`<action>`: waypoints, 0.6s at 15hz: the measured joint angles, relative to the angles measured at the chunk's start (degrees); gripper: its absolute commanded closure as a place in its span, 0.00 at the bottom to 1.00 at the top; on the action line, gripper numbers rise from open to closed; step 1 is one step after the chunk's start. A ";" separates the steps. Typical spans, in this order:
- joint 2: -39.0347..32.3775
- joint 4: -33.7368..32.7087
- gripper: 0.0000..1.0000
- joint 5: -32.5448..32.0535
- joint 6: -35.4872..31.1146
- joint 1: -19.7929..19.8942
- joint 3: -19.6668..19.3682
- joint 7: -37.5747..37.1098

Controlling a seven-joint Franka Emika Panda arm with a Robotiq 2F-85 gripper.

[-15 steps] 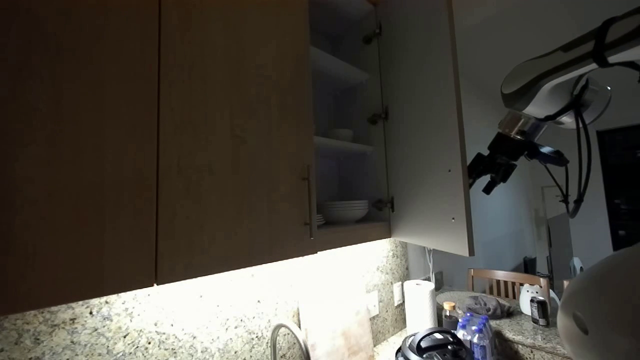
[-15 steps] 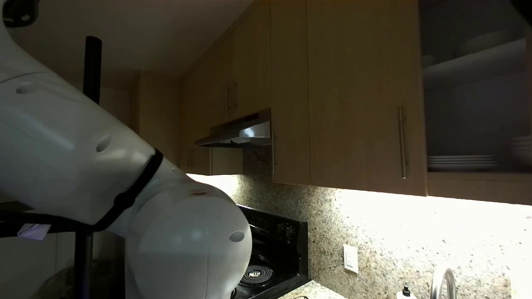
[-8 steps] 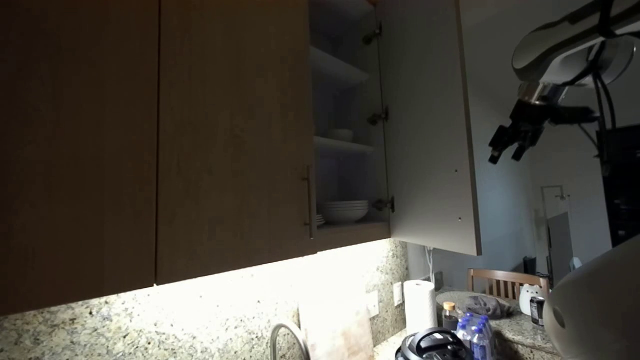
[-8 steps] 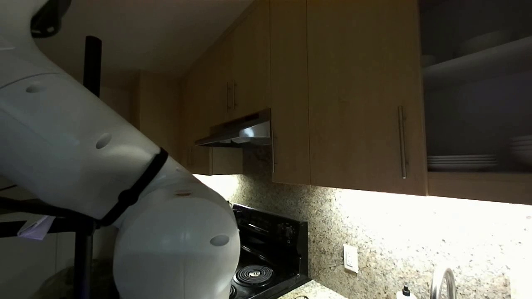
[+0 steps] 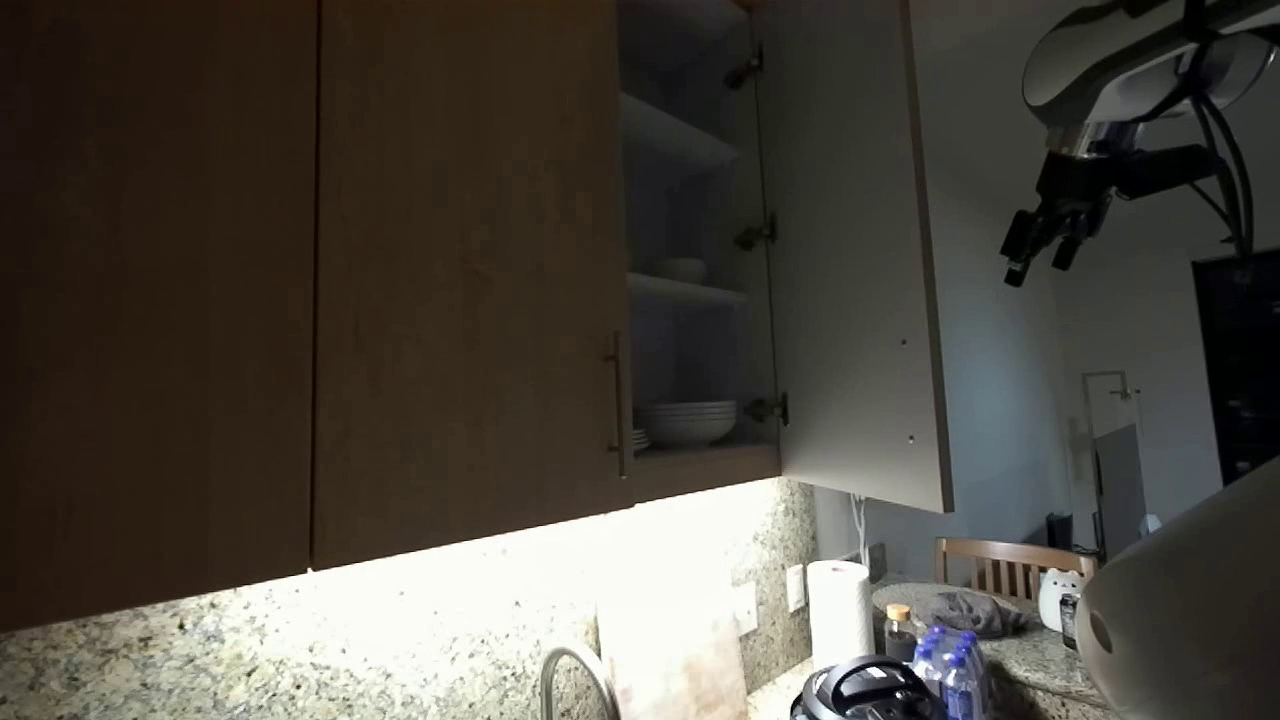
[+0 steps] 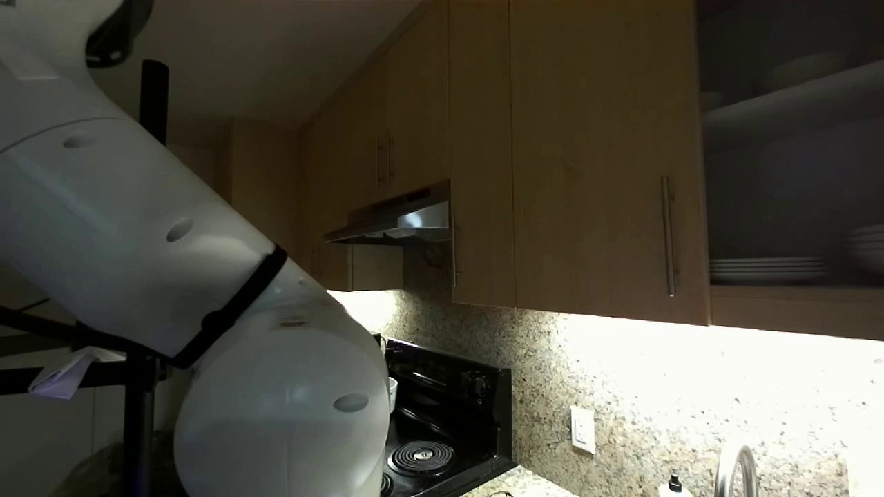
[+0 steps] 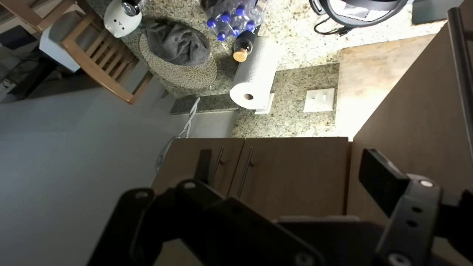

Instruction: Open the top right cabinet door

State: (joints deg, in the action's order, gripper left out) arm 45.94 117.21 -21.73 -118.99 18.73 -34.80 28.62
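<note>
Top right cabinet door stands swung out from the right edge of its cabinet; I hold my gripper apart from the door, fingers spread

gripper: jaws wide apart, angled downward | arm: slanting

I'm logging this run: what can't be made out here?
Handle of the open cabinet door: partly cut off by the wrist view's right edge.
Upper shelf: top hidden, as an exterior view shows its underside.
Black can: partly hidden by the arm in an exterior view.
Black-topped bottle: cut off by an exterior view's bottom edge.
</note>
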 measured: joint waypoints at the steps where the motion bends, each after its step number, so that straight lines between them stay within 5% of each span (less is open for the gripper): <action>1: -0.32 -0.49 0.00 0.00 0.00 0.00 0.32 -0.02; 9: 0.18 -3.73 0.00 -4.03 5.55 2.37 5.55 -0.11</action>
State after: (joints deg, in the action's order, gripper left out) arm 46.12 113.47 -25.75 -113.44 21.10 -29.25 28.50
